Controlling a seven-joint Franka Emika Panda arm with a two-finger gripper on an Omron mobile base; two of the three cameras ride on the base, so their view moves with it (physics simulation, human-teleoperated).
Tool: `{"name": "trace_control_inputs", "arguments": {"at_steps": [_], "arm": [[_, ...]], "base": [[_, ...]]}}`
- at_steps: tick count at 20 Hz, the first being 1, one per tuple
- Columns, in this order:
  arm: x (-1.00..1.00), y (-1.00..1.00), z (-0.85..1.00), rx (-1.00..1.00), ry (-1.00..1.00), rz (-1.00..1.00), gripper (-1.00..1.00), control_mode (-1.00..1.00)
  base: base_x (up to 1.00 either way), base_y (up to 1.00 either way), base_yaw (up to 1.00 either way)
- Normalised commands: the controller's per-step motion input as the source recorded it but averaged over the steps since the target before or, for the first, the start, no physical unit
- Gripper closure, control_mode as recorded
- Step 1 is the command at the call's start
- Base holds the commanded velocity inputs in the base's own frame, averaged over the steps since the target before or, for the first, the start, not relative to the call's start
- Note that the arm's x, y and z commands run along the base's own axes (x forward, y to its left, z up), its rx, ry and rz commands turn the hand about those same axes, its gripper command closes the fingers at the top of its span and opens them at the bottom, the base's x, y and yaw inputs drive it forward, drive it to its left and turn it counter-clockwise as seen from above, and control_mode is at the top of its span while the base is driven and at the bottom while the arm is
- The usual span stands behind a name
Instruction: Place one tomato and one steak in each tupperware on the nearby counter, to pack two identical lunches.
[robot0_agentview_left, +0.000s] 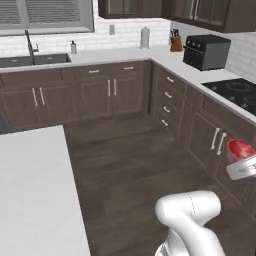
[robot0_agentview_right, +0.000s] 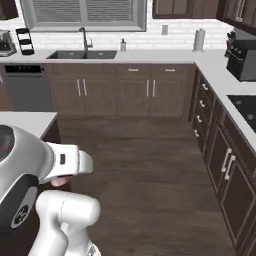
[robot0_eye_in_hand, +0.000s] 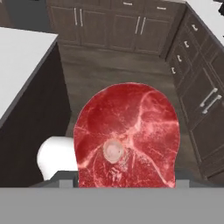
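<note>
Where band cuts, steak's (robot0_eye_in_hand: 127, 131) base hidden.

Non-task items: toaster oven (robot0_agentview_left: 207, 51), knife block (robot0_agentview_left: 175, 42), paper towel roll (robot0_agentview_left: 145, 37), sink w/ faucet (robot0_agentview_left: 31, 45) far wall; cooktop (robot0_agentview_left: 236, 92) right.

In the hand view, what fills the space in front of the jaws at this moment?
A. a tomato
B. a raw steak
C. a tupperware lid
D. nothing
B: the hand view shows a raw red steak with white marbling and a round bone, held up above the dark wood floor.
</note>
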Motion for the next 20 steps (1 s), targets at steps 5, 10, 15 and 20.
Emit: {"name": "trace_control_inputs", "arguments": {"at_steps": [5, 10, 15, 20], "arm": [[0.00, 0.00, 0.00, 0.00, 0.00, 0.00, 1.00, 1.00], [0.00, 0.00, 0.00, 0.00, 0.00, 0.00, 1.00, 1.00], [0.00, 0.00, 0.00, 0.00, 0.00, 0.00, 1.00, 1.00], [0.00, 0.00, 0.00, 0.00, 0.00, 0.00, 1.00, 1.00]], "base": [[0.73, -0.12, -0.66], [0.37, -0.06, -0.84], [0.42, -0.12, -0.81], [0.73, -0.20, -0.67]]}}
